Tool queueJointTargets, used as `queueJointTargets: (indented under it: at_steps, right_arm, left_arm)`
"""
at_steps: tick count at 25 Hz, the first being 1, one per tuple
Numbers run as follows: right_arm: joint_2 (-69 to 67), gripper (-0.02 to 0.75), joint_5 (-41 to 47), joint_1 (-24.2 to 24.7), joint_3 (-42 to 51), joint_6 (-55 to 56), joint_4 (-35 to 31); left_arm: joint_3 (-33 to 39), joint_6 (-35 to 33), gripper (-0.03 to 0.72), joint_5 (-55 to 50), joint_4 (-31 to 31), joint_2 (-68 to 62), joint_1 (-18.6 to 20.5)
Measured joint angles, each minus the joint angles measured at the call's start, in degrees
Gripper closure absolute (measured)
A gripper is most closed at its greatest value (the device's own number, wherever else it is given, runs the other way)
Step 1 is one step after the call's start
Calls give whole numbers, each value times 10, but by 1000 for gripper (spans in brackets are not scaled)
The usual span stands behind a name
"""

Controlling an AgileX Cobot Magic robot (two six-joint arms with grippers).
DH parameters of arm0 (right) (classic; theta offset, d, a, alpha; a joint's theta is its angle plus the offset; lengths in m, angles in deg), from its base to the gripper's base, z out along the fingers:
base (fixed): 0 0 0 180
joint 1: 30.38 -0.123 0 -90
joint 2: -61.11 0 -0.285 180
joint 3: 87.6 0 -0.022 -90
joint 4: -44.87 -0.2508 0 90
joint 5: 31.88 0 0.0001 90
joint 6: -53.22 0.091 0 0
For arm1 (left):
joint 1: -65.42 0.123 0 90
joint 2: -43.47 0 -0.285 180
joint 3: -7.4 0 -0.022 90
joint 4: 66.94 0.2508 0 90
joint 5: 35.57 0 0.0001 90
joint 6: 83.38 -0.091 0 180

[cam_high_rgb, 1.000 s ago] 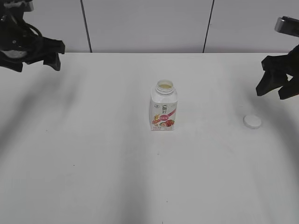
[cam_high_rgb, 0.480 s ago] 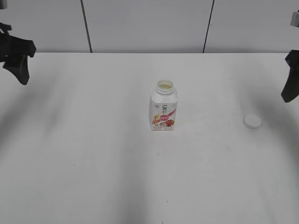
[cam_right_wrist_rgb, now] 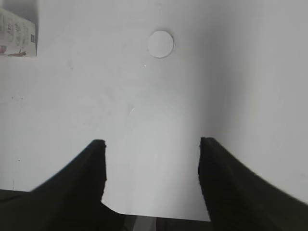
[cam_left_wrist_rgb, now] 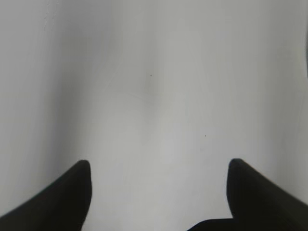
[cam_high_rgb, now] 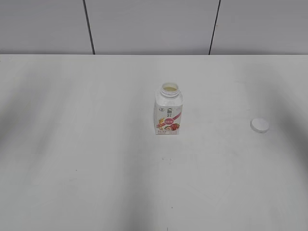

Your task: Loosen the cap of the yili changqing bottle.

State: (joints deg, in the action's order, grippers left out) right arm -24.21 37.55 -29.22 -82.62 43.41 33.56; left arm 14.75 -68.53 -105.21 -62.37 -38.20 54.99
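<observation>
The yili changqing bottle (cam_high_rgb: 168,109) stands upright mid-table, its neck open and uncapped. Its label edge also shows in the right wrist view (cam_right_wrist_rgb: 17,34) at the top left. The white cap (cam_high_rgb: 260,125) lies flat on the table to the bottle's right, apart from it; it also shows in the right wrist view (cam_right_wrist_rgb: 160,44). Both grippers are out of the exterior view. My left gripper (cam_left_wrist_rgb: 159,166) is open and empty over bare table. My right gripper (cam_right_wrist_rgb: 152,143) is open and empty, well short of the cap.
The white table (cam_high_rgb: 96,159) spreads around the bottle. A grey panelled wall (cam_high_rgb: 149,24) runs along the table's far edge.
Both arms have pulled back, the left off the left edge and the right off the right edge of the exterior view. The bottle and the cap have not moved.
</observation>
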Motion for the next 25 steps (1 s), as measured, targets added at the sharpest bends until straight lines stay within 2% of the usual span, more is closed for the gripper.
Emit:
queueJointTargets:
  at_steps: [15, 21, 25]
  right_arm:
    - [329, 256, 4, 0, 235, 0, 6]
    - [461, 256, 4, 0, 285, 0, 10]
    - [546, 256, 5, 0, 305, 0, 10]
  left_arm:
    - [234, -5, 189, 15, -2, 375, 0]
    - [312, -21, 193, 32, 4, 525, 0]
    - [334, -36, 194, 37, 2, 617, 0]
